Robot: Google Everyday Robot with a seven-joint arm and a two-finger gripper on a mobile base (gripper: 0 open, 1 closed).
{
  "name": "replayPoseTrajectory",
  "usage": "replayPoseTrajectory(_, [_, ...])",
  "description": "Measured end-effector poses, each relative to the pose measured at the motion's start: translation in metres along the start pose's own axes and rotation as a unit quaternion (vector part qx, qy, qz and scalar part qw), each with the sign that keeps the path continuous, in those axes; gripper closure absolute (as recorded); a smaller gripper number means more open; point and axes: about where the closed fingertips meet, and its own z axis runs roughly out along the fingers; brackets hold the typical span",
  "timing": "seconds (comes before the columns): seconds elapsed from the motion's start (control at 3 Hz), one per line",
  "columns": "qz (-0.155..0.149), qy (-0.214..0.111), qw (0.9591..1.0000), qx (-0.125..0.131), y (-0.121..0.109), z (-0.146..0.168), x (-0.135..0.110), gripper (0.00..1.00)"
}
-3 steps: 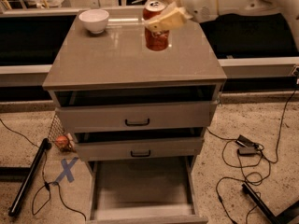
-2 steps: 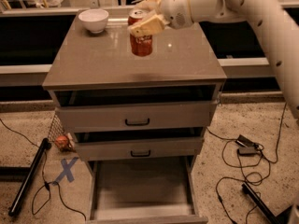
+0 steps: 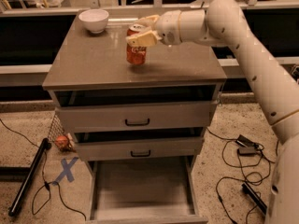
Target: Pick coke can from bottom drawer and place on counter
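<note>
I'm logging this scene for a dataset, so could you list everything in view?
coke can: one, red, upright, on or just above the counter
counter: one, grey-brown, cabinet top
bowl: one, white, counter's back left
upper drawers: two, grey with black handles, under the counter
bottom drawer: one, grey, pulled out
round thing in wire mesh: one, reddish, floor left of the cabinet
tape cross: one, blue, floor left
pole: one, black, floor left
cables: several, black, floor right
gripper: one, cream, opening around the can's top
arm: one, white, reaching from the right
</note>
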Motion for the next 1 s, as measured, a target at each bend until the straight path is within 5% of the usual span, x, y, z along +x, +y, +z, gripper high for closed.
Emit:
replayPoseTrajectory(0.33, [0.006, -0.034, 0.9994, 0.011, -0.012, 0.001, 0.015, 0.50])
replayPoseTrajectory(0.67, [-0.033, -0.013, 0.9990, 0.029, -0.019, 0.004, 0.040, 0.26])
replayPoseTrajectory(1.0, [-0.036, -0.012, 0.9989, 0.027, -0.018, 0.007, 0.041, 0.04])
